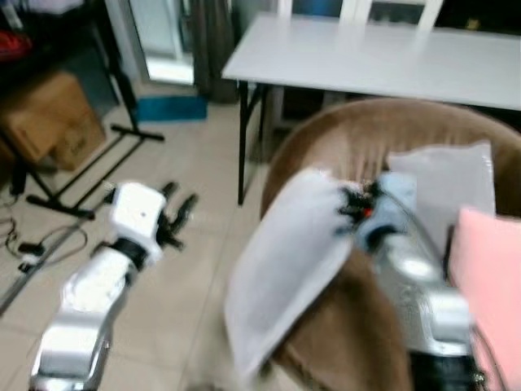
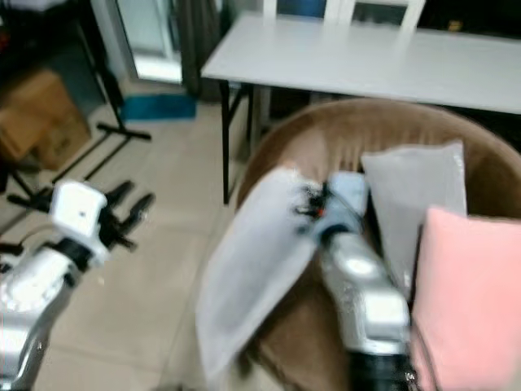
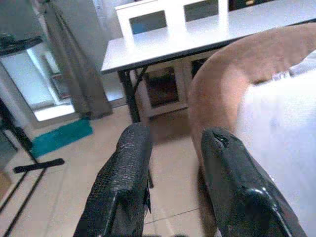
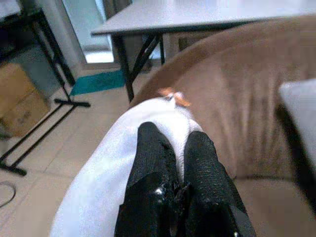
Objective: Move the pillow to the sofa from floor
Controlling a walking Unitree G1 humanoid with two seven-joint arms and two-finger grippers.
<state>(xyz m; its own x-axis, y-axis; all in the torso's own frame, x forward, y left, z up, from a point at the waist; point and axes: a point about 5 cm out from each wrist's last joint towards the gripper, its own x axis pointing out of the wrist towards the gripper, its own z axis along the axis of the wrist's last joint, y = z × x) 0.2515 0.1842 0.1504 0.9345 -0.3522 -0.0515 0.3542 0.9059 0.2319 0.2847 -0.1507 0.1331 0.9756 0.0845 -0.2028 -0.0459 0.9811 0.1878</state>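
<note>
Pinching the white pillow [image 1: 285, 269] with my right gripper [image 4: 170, 148], fingers clamped on its fabric, I see it draped over the brown sofa's [image 1: 358, 138] rim. My left gripper [image 3: 180, 168] hangs apart above the floor [image 1: 187, 171] beside it.

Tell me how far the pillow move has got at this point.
The white pillow is already off the floor, pinched by the right gripper and draped over the brown sofa's armrest. Left to do: carry it onto the seat beside the grey pillow and pink pillow, then release. The left gripper hangs open, idle.
</note>
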